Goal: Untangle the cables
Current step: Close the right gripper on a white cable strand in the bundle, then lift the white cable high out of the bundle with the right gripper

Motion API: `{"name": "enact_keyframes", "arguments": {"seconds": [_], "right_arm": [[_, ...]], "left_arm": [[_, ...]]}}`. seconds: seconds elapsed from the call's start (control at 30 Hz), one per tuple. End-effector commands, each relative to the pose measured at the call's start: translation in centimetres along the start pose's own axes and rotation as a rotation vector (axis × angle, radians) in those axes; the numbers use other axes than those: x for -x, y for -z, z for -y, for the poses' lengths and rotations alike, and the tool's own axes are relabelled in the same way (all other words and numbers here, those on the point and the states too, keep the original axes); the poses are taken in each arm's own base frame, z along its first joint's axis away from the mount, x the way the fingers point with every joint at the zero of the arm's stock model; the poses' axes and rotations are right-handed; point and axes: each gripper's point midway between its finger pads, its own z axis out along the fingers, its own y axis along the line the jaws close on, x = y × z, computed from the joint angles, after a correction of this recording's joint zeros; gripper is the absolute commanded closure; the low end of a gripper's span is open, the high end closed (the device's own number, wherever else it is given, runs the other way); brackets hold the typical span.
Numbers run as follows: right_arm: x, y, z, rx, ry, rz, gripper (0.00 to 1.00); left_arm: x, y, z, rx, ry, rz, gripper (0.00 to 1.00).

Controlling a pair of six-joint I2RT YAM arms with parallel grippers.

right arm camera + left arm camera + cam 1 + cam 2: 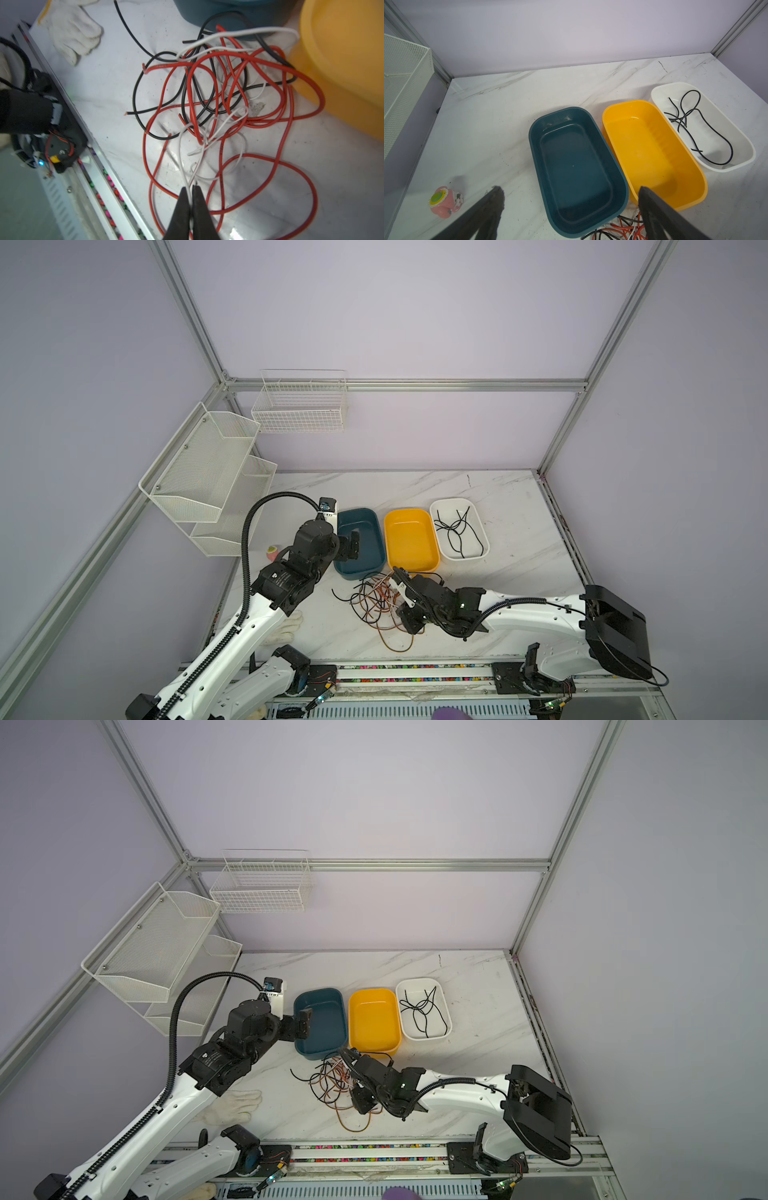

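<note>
The cables (pixel 376 603) lie in a loose tangle of red-orange, black and white strands on the marble table, just in front of the teal and yellow bins; the tangle (pixel 332 1081) shows in both top views. My right gripper (pixel 190 188) is shut on a thin white cable (pixel 184 178) at the near edge of the tangle (pixel 218 93). In a top view the right gripper (pixel 397 599) sits low at the tangle's right side. Above the teal bin, my left gripper (pixel 571 193) hangs open and empty. Two or three black cables (pixel 691 124) lie in the white bin.
Teal bin (pixel 357 512), yellow bin (pixel 409 512) and white bin (pixel 457 501) stand in a row behind the tangle. A white glove (pixel 76 31) lies at the front left. A pink toy (pixel 444 203) sits left of the teal bin. Wire racks (pixel 208 472) hang on the left wall.
</note>
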Motion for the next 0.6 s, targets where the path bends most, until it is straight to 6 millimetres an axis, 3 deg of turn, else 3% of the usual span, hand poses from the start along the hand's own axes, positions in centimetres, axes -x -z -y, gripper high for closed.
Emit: {"name": "enact_keyframes", "arguments": {"seconds": [0.0,0.13,0.57], "right_arm": [[2.3,2.8,-0.9,0.004,0.031,0.066,1.0],[4.2,5.7,-1.8,0.028,0.035,0.125,1.0],[12.7,18.5,-4.7,0.09,0.102,0.467,1.0]], "left_arm": [[-0.5,-0.4,0.3,-0.012,-0.022,-0.002,0.0],[-0.5,-0.4,0.4,-0.016,-0.023,-0.004,0.0],[-0.6,-0.5,0.5,-0.021,-0.025,-0.009,0.0]]}}
